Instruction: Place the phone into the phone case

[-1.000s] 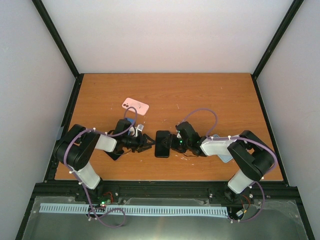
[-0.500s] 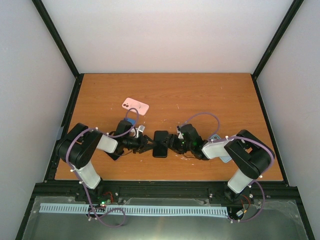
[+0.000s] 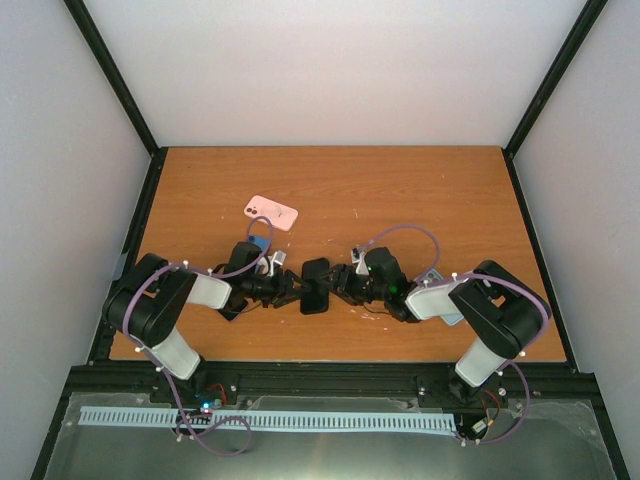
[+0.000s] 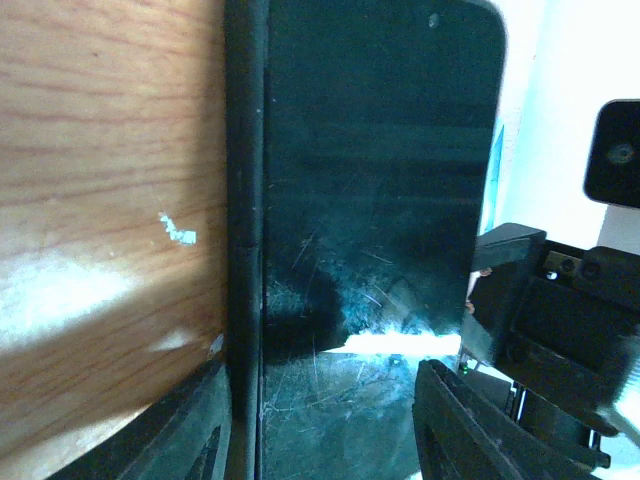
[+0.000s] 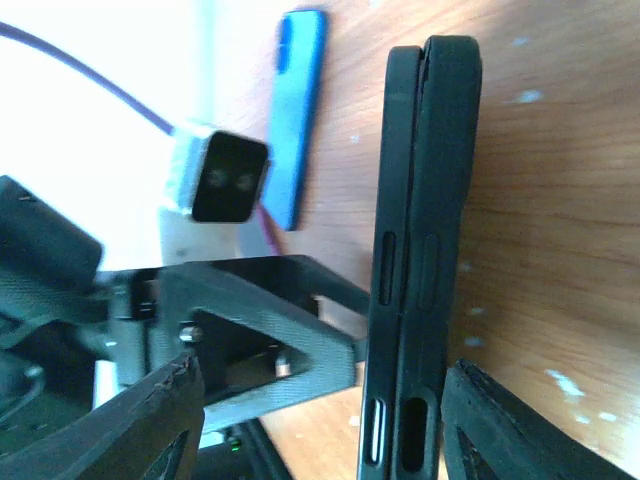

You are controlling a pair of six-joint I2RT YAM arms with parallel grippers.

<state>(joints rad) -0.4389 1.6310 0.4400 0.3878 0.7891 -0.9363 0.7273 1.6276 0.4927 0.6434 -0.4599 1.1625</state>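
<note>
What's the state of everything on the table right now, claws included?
Black glossy phone: partly seated in black matte case.
Pink flat phone case: lying flat, untouched.
Blue flat phone case: lying flat, untouched.
Right claw: open, straddling the phone.
Left claw: around the phone, grip unclear.

From above we saw 2 arms reaching inward over the wooden table (image 3: 400,190), their tips facing each other. A dark phone (image 3: 315,285) lay between the left gripper (image 3: 293,290) and the right gripper (image 3: 338,283), each pair of fingers close up to 1 of its long sides. We could not tell from there how wide either pair stood. Just behind the left fingers, a small blue item (image 3: 260,243) showed past that wrist. Farther out beyond those fingers lay a pink phone-shaped item (image 3: 271,211), well apart from them. Behind the right fingers a pale flat thing (image 3: 432,276) peeked from under the forearm.
</note>
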